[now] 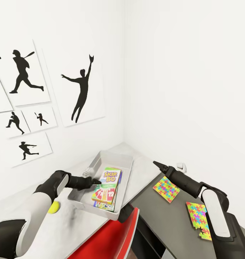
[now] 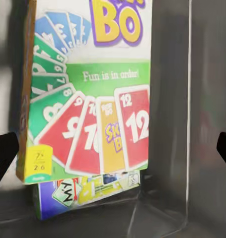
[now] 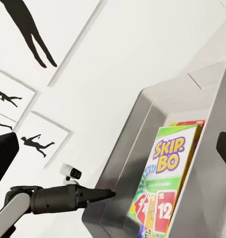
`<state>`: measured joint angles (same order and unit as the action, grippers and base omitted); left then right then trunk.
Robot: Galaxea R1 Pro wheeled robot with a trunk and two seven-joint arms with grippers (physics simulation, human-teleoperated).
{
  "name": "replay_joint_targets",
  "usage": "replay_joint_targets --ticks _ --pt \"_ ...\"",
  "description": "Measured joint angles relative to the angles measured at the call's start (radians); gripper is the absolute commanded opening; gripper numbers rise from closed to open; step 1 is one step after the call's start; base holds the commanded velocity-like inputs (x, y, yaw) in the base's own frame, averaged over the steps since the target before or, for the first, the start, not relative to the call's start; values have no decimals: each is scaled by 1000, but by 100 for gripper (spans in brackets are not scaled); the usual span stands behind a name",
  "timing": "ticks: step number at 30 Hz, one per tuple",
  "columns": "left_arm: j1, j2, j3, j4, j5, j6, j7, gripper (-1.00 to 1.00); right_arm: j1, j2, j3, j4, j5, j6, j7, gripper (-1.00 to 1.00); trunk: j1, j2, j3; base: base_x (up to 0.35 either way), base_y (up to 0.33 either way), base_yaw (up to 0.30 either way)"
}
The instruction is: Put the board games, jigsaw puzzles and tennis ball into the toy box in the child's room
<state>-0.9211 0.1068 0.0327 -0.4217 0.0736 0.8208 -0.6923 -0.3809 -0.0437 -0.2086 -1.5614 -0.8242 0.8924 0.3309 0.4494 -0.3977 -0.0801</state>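
Note:
The light-grey toy box (image 1: 126, 166) sits on the table (image 1: 74, 225) in the room's corner. Inside it lies a stack of board games, with the Skip-Bo (image 1: 109, 183) on top and a blue-edged game box (image 2: 88, 192) under it. My left gripper (image 1: 96, 181) hovers open just above the Skip-Bo's left edge, its fingertips (image 2: 3, 157) spread wide and holding nothing. The tennis ball (image 1: 53, 207) rests on the table beside my left forearm. Two jigsaw puzzles (image 1: 166, 189) (image 1: 199, 220) lie flat on the dark wing. Above them my right gripper (image 1: 157, 165) is raised and open, pointing toward the box.
A red chair (image 1: 108, 237) stands tucked against the table's front edge below the toy box. White walls close the corner behind the table, with baseball silhouette prints (image 1: 81, 90) on the left. A small white object (image 1: 181, 166) sits at the right wall.

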Motion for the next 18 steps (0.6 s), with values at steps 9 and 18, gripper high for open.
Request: replay_joint_targets --ticks 9,18 --pt "0 40 7 -3 5 0 -5 100 0 0 0 0 0 0 0 100 0 0 0 0 0 0" --pt "0 65 10 -14 8 3 -268 100 0 0 0 0 0 0 0 100 0 0 0 0 0 0"
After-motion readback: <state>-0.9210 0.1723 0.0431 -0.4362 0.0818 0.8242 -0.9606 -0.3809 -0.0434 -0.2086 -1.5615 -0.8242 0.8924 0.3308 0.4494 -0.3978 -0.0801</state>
